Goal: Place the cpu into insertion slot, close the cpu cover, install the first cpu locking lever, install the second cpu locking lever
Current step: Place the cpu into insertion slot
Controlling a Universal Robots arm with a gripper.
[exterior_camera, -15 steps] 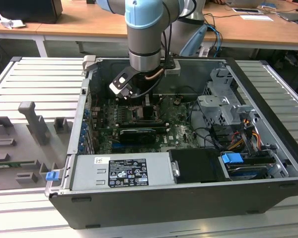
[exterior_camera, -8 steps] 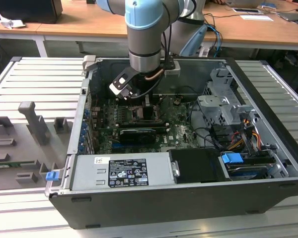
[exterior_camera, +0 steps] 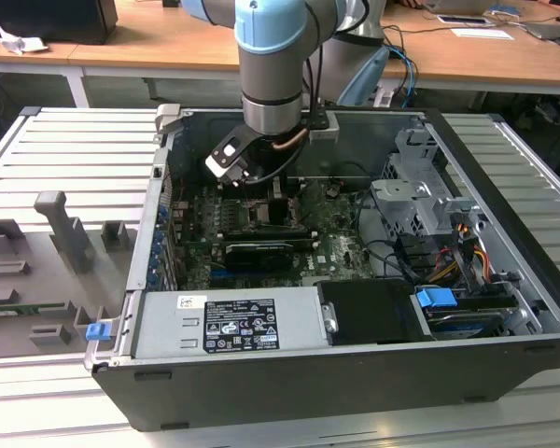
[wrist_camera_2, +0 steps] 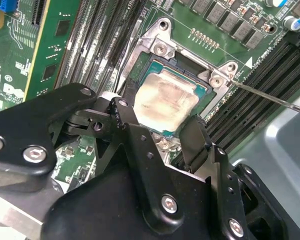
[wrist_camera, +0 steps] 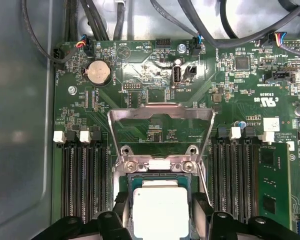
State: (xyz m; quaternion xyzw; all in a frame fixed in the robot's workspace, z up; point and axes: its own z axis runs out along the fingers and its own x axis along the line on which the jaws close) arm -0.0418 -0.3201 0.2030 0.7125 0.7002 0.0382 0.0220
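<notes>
The cpu (wrist_camera_2: 167, 102), a flat square chip with a silvery-beige top, lies low in the insertion slot (wrist_camera_2: 217, 77) on the green board. My gripper (wrist_camera_2: 157, 120) is open around the cpu, one black finger (wrist_camera_2: 122, 112) beside each of two opposite edges. In the first wrist view the cpu (wrist_camera: 160, 212) sits between the fingertips (wrist_camera: 200, 205), inside the slot's silver rim (wrist_camera: 157, 165). The cpu cover (wrist_camera: 160, 111) stands flipped open beyond the slot, board showing through its window. A thin locking lever (wrist_camera_2: 275, 100) sticks out free beside the slot. In the exterior view the gripper (exterior_camera: 261, 201) reaches down into the open computer case.
Memory slots (wrist_camera: 85, 175) flank the socket on both sides, and a green memory card (wrist_camera: 272, 185) stands in one. A long black card (exterior_camera: 257, 254), the power supply (exterior_camera: 229, 322), a drive cage (exterior_camera: 420, 201) and loose cables (exterior_camera: 401, 252) crowd the case.
</notes>
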